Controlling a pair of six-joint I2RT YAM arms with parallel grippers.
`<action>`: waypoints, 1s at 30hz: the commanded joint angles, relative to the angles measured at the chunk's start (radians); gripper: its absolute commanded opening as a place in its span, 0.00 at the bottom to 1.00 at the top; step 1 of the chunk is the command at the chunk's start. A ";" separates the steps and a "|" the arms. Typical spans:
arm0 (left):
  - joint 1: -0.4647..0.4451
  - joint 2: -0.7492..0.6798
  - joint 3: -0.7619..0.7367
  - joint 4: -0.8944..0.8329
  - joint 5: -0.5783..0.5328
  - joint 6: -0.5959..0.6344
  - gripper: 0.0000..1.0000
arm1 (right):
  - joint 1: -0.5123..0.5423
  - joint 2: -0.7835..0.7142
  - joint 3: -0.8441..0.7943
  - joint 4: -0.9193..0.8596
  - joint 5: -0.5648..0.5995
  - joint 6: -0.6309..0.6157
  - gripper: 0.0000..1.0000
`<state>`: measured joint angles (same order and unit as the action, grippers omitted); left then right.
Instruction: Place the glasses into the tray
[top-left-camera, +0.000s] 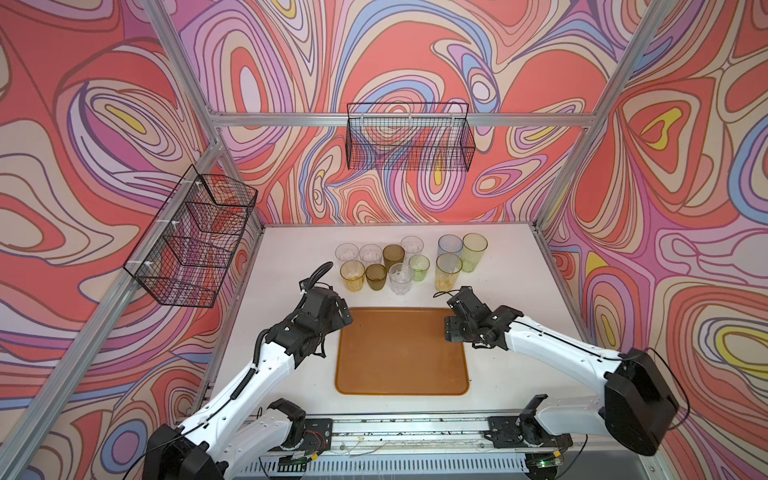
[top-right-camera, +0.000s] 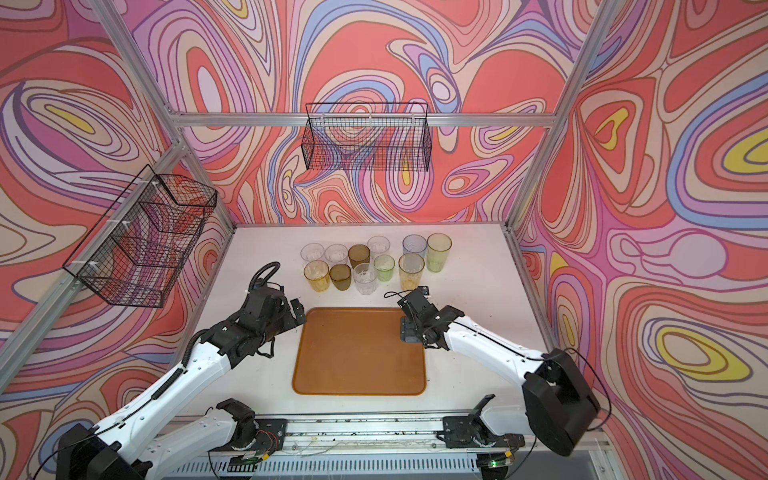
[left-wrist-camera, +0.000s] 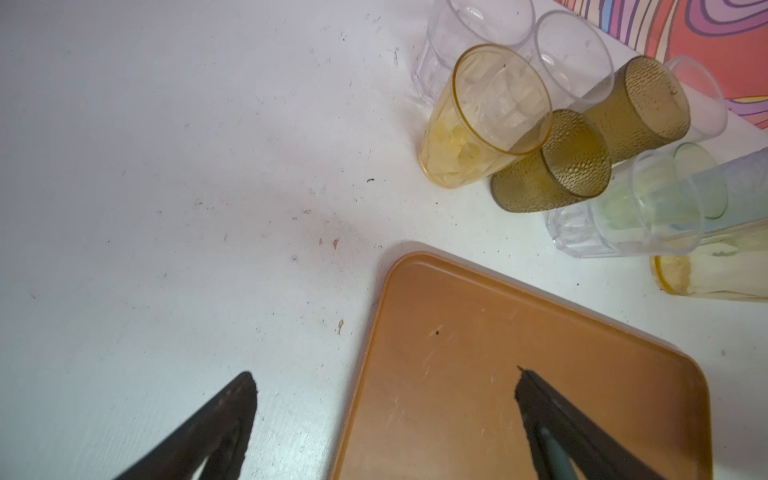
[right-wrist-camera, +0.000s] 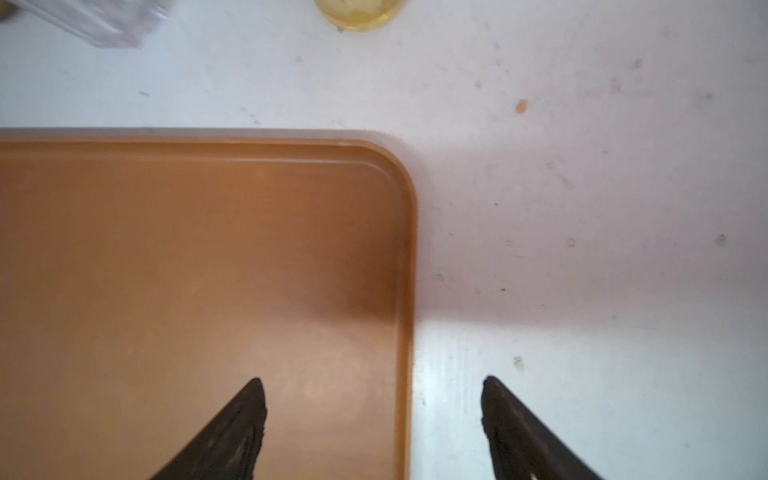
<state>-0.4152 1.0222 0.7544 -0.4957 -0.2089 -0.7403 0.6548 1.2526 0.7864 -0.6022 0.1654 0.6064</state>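
The tray (top-left-camera: 399, 357) is bare, and all eleven glasses (top-left-camera: 401, 277) stand packed just beyond its far edge. The left gripper (left-wrist-camera: 384, 374) hangs over the tray's far-left corner, jaws spread and holding nothing. The right gripper (right-wrist-camera: 374, 379) sits over the far-right corner, not as wide but just as empty. First pick looks due. I'd go for the yellow glass (top-left-camera: 448, 272) nearest that right corner: straddle it squarely, don't nudge its neighbours, lift it clear of the rim, and set it upright.
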 joint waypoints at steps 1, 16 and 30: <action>0.038 0.059 0.074 0.030 0.076 0.063 0.99 | -0.004 -0.117 -0.067 0.133 -0.150 0.007 0.85; 0.135 0.394 0.341 0.045 0.154 0.149 0.66 | -0.003 -0.302 -0.251 0.297 -0.278 0.066 0.85; 0.152 0.628 0.499 0.016 0.168 0.169 0.42 | -0.002 -0.346 -0.311 0.364 -0.310 0.084 0.85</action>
<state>-0.2726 1.6184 1.2171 -0.4438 -0.0479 -0.5865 0.6548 0.9215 0.5003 -0.2779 -0.1192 0.6834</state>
